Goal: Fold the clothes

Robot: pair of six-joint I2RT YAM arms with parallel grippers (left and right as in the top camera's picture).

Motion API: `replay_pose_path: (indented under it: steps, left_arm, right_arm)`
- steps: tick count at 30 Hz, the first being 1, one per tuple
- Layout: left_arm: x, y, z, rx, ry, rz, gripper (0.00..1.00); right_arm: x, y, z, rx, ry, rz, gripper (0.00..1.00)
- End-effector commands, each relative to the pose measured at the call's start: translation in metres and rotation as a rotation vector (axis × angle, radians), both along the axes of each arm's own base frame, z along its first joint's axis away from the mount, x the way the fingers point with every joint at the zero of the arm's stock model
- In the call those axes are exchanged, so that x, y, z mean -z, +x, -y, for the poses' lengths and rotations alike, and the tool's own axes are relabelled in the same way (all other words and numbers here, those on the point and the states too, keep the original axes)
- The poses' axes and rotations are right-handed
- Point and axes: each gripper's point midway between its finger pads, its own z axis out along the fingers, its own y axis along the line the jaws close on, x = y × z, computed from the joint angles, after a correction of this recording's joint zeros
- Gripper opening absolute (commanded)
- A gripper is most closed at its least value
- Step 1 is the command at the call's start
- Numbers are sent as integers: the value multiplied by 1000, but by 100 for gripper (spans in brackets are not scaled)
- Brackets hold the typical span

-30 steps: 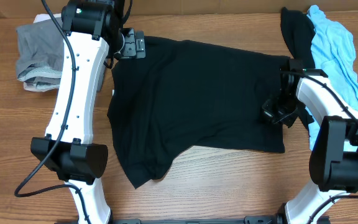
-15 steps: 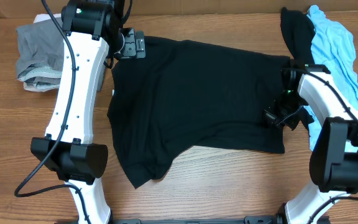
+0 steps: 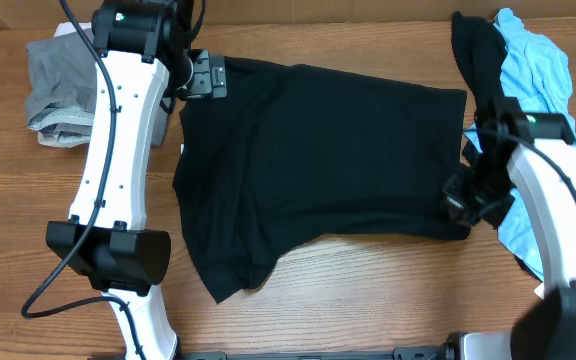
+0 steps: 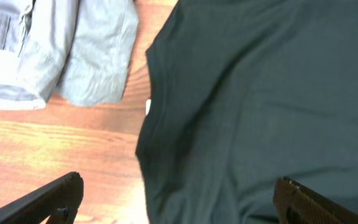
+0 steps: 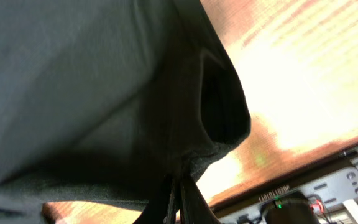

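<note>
While tight on the black T-shirt (image 3: pixel 318 160) edge, right end effector (image 5: pixel 180 186); left end effector (image 4: pixel 176 186) wide.

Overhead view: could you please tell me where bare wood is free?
Free: the table strip between the black T-shirt and the near edge, and the wood nearer than the grey garment. Crowded: the right side, by the blue garment and right hand.

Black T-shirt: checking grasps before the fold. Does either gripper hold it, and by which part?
The right gripper is shut on the black T-shirt at its hem, near the robot-side corner. The left gripper is open, holding nothing.
</note>
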Motion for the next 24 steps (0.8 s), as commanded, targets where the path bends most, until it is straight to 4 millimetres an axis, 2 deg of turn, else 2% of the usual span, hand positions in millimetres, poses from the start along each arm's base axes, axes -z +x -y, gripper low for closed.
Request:
replay_pose_path:
  steps: [1,5,9,13,17,22,24]
  left_arm:
    - [7,-6,-9,9,28,-45,100]
    - [9,-14,-10,9,33,-79,100]
    - [10,-18,-11,10,35,-94,100]
    - [10,-18,-10,11,35,-94,100]
    - [10,-17,-10,10,34,-91,100]
    - [9,-15,-9,11,30,-80,100]
    - [9,-14,-7,25,23,-78,100]
  right_arm:
    - [-14,-23,1,28,-17,49,4]
    - [-11,-59,-8,57,20,31,4]
    - [4,-92,-26,98,113,-16,4]
    - [17,-121,-31,174,118,-77,4]
    - [18,-132,-28,232,87,-79,5]
    - [18,-131,-22,241,50,-53,29]
    - [18,-128,-21,229,53,-41,36]
